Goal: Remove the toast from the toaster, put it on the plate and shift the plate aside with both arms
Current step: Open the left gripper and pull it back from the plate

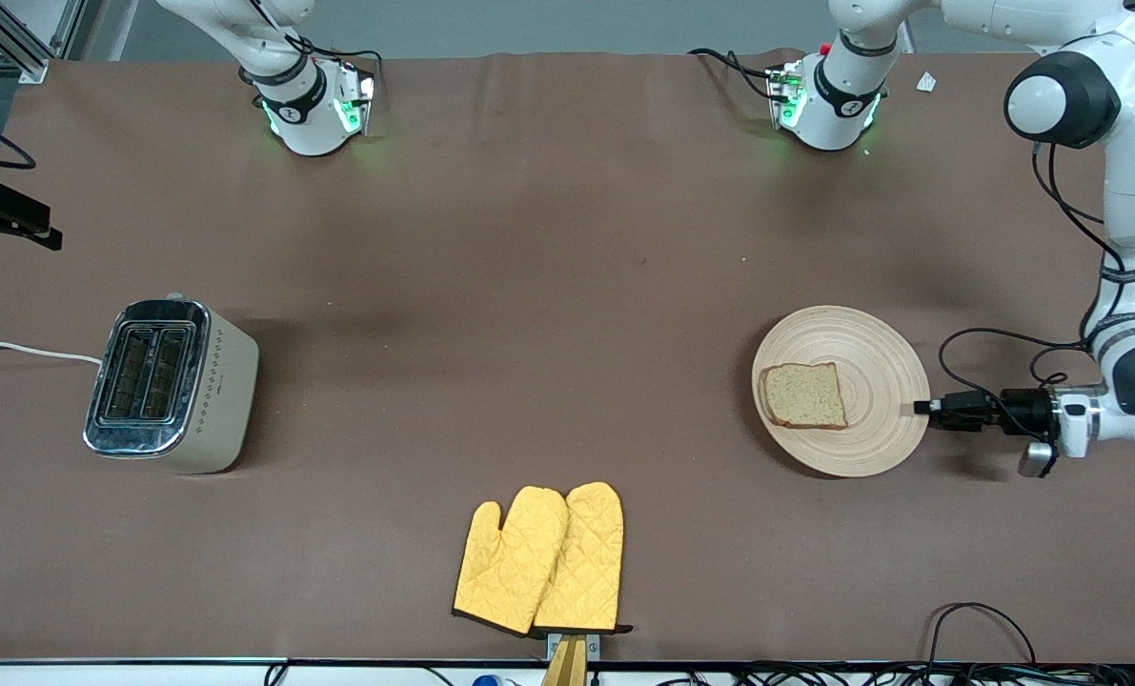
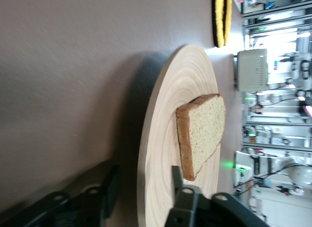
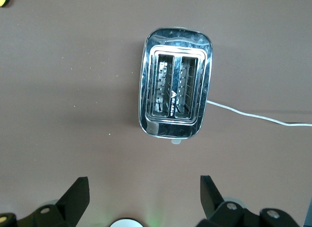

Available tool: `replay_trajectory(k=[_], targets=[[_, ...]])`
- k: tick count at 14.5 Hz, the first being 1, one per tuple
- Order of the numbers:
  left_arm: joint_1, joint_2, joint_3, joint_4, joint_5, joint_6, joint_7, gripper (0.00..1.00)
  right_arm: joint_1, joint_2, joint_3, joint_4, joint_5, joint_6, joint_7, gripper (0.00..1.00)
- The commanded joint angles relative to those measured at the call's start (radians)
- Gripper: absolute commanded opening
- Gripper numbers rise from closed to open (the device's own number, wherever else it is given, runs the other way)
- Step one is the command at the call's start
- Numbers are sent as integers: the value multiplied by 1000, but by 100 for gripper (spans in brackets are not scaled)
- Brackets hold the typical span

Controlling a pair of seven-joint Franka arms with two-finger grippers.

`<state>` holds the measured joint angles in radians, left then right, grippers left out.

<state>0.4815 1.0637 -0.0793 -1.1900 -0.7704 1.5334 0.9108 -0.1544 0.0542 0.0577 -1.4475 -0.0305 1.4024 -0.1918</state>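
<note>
Oven mitts at table's near edge, unused. We straddle plate rim with left gripper, fingers parted, not clamped; toast aboard. Right gripper wide above empty toaster, waiting.

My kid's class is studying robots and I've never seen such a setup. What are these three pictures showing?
Two white robot arms stand at a brown table. One picture looks down from across the table; the other two come from cameras on each arm's wrist. The left gripper is at the rim of the wooden plate, its fingers open around the edge. The toast lies on the plate. The right gripper hangs open, empty, above the toaster, whose slots are empty. Yellow oven mitts lie nearest the front camera.
</note>
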Motion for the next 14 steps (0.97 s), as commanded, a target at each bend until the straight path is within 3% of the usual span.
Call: replay_trajectory(k=[1, 4, 7, 10, 14], targets=[[-93, -63, 48, 133, 129, -33, -52, 100, -16, -17, 25, -5, -19, -16, -1, 100], [-269, -181, 122, 243, 281, -27, -122, 100, -20, -19, 21, -10, -17, -29, -1, 100], [-496, -333, 266, 253, 368, -29, -295, 100, -20, -16, 20, -8, -17, -26, -1, 100], [-737, -483, 403, 248, 503, -61, -605, 100, -25, -20, 20, -20, -17, -49, -8, 100], [-790, -649, 405, 225, 575, -174, -808, 100, -13, -20, 25, -17, -17, -49, -9, 100]])
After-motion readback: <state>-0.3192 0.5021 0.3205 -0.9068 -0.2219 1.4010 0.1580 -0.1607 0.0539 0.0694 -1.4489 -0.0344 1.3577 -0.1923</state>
